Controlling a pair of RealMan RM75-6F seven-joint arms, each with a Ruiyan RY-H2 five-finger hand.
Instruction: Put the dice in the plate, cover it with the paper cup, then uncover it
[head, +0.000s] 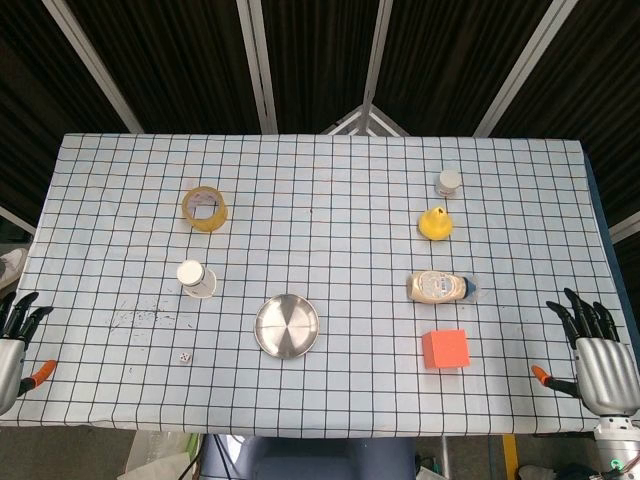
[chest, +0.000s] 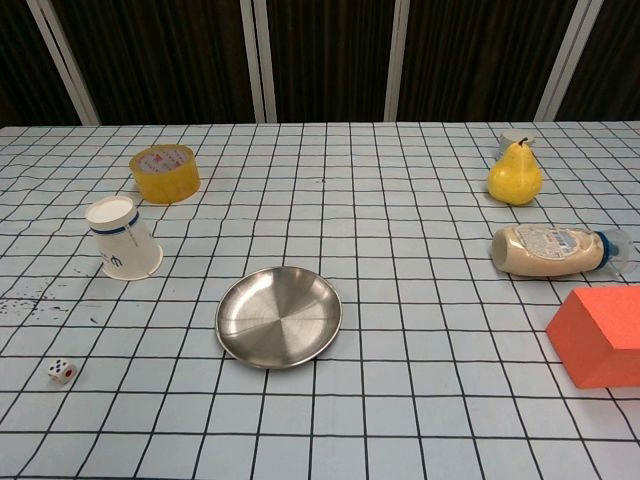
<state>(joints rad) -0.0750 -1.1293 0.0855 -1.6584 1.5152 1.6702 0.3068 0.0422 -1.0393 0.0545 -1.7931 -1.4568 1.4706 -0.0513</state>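
Head view: the dice (head: 184, 356) lies on the checked table (head: 340, 200), left of the steel plate (head: 287, 327) and below the upside-down paper cup (head: 196, 278). Left hand (head: 14, 338) hovers at the table's left edge, fingers spread, empty, well apart from the dice. Right hand (head: 598, 355) at the right edge, fingers spread, empty.

Chest view: dice (chest: 63, 371) near left, plate (chest: 279, 316) centre, paper cup (chest: 123, 238) behind. No hand shows.

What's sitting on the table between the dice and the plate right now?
Nothing: only bare checked cloth lies between the dice and the plate, clearest in the chest view; the head view agrees.
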